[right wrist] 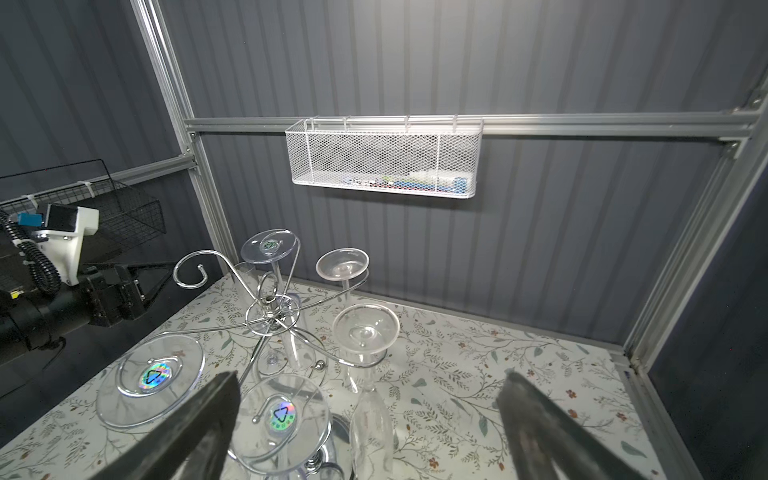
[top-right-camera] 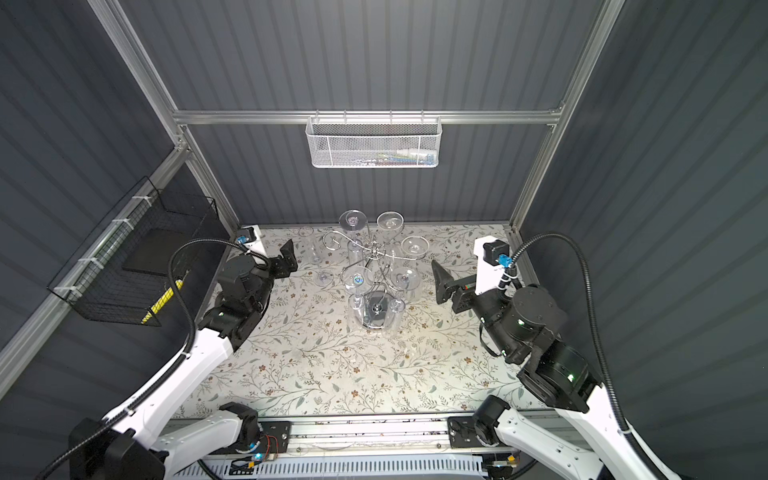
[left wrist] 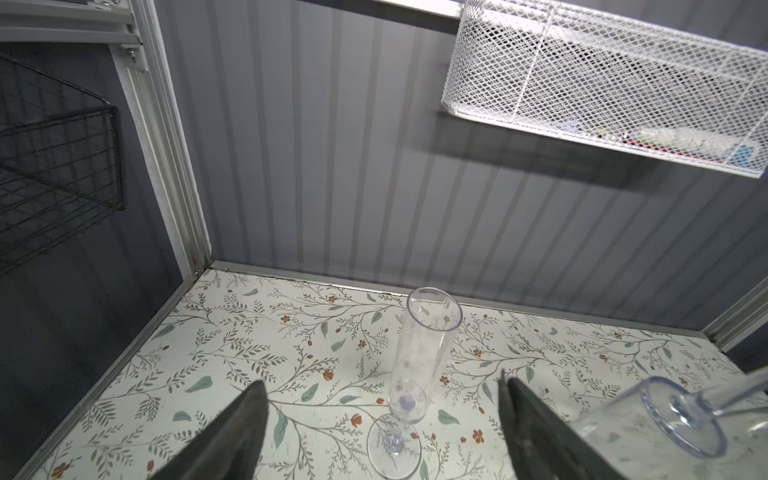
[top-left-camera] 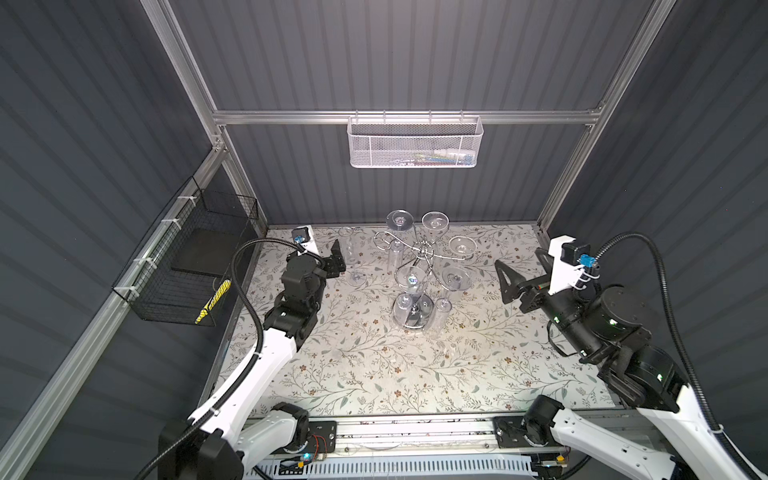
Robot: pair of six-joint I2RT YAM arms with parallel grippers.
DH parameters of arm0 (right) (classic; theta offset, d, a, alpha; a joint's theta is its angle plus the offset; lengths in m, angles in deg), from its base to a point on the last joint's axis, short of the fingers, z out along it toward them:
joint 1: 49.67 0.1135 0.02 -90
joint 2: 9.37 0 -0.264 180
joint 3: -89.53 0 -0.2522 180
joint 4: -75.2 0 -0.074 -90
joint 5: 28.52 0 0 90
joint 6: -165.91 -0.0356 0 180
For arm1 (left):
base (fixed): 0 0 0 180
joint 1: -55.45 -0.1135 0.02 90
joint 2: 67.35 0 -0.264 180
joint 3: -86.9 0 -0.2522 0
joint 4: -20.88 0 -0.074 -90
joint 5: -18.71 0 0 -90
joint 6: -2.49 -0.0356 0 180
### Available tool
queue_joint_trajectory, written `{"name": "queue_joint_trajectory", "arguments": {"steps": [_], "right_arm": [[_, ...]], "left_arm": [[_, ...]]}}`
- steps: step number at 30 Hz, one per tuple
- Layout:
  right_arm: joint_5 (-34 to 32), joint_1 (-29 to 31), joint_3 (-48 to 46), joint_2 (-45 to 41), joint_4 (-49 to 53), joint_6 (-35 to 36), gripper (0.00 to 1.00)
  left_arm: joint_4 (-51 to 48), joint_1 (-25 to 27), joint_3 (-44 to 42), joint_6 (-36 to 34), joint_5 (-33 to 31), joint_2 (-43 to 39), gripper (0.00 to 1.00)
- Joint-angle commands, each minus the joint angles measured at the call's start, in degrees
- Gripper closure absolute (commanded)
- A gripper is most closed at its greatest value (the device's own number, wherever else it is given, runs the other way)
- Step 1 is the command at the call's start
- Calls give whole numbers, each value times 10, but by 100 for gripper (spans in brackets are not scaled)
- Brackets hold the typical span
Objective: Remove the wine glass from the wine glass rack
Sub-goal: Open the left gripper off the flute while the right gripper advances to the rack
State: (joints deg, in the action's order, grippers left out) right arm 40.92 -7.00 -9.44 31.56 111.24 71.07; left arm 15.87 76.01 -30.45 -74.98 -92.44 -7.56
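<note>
Floral-print desk (top-left-camera: 374,374), lit bright, and the chrome wine glass rack (top-left-camera: 423,249) stands about mid-desk with five hanging glasses (top-left-camera: 411,277) upside down on its curly arms. One wine glass (left wrist: 419,361) is off the rack, upright on the desk just to its left. The left pincer (left wrist: 382,378) is spread wide with that glass beyond the fingertips, neither finger touching it. The right pincer (top-left-camera: 517,257) gapes wide too, gripping nothing, off to the rack's right.
</note>
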Motion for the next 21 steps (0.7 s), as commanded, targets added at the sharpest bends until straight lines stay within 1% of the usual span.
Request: {"name": "queue_joint_trajectory", "arguments": {"steps": [1,4,7,10,13,18,21], "right_arm": [[44,0,42,27,44,-89,1],[88,0,76,65,70,-144,1],[123,0,118,112,110,-224,1],[190,2,140,154,118,-287,1],[226,12,115,161,70,-346,3],[243,28,71,159,33,-430,8],[257,35,30,147,-21,-492,11]], "left_arm": [[-68,-3,-20,41,8,-39,11],[-94,-3,-24,46,5,-61,10],[-106,-3,-26,51,2,-75,10],[-99,-3,-36,60,18,-83,9],[-100,-3,-39,62,36,-89,9],[-106,-3,-56,80,37,-110,8],[-103,-3,-76,94,37,-128,8]]}}
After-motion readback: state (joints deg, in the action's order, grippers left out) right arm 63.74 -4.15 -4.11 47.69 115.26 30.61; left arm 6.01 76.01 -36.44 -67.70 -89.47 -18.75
